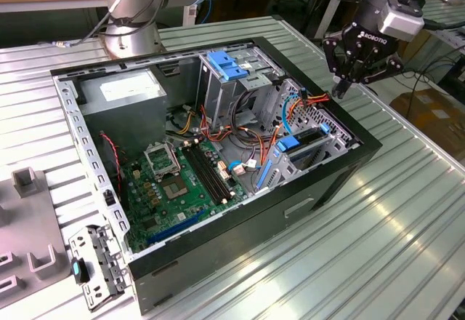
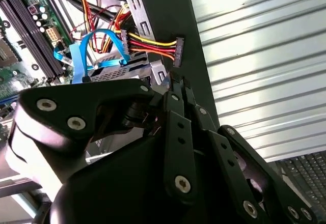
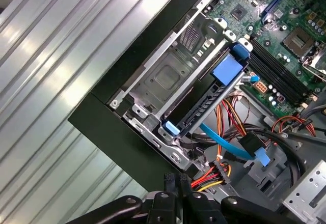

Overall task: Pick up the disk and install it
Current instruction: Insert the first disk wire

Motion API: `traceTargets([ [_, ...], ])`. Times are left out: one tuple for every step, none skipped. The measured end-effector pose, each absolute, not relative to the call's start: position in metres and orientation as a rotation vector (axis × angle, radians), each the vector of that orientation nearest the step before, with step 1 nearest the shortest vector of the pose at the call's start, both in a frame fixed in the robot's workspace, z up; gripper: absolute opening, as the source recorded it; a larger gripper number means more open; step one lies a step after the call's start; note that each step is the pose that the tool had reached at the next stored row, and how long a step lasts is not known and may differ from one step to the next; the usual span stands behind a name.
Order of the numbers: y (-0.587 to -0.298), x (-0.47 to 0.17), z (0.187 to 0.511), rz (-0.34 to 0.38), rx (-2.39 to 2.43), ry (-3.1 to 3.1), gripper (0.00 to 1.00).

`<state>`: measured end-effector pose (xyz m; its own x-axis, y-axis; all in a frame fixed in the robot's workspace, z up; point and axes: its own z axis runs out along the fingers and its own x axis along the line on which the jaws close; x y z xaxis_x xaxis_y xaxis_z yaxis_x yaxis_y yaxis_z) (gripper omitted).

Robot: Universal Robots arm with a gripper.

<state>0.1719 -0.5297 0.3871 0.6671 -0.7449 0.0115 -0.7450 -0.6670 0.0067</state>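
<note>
The disk [image 3: 204,107] lies on edge in the drive cage [image 3: 163,76] at the case's corner, a dark slab in a blue plastic frame with a blue tab [image 3: 227,70] at its end. In the exterior view its blue tab [image 1: 288,143] shows at the exterior view's right of the motherboard. My gripper [image 1: 340,87] hangs above the case's wall beside the cage, shut with nothing between its fingers. In both wrist views the fingertips [image 2: 177,81] [image 3: 178,180] sit a short way from a black power plug [image 2: 178,46] [image 3: 220,171] on yellow, red and black wires.
The open black computer case [image 1: 341,171] lies on a ribbed metal table [image 1: 407,218]. Inside are a green motherboard [image 1: 174,189], a grey power-supply box [image 1: 127,94], a blue bracket [image 1: 227,65] on the upper bay and loose blue and orange cables [image 1: 294,109]. Grey fixtures [image 1: 29,218] stand at the exterior view's left.
</note>
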Motion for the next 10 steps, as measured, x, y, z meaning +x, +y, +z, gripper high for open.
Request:
traceTargets([
  [-0.5275, 0.1725, 0.3857, 0.012, 2.863, -1.268, 0.19],
  [-0.5247, 0.1729, 0.3845, 0.012, 2.865, -1.263, 0.19],
  [-0.5226, 0.1729, 0.3831, 0.012, 2.870, -1.252, 0.25],
  [-0.5218, 0.1729, 0.3821, 0.012, 2.875, -1.239, 0.25],
  [-0.5216, 0.1730, 0.3812, 0.012, 2.884, -1.219, 0.25],
  [-0.5216, 0.1730, 0.3805, 0.012, 2.896, -1.192, 0.25],
  [-0.5216, 0.1730, 0.3797, 0.013, 2.908, -1.162, 0.25],
  [-0.5216, 0.1732, 0.3791, 0.013, 2.916, -1.141, 0.25],
  [-0.5215, 0.1744, 0.3785, 0.013, 2.924, -1.122, 0.25],
  [-0.5211, 0.1755, 0.3782, 0.013, 2.927, -1.114, 0.25],
])
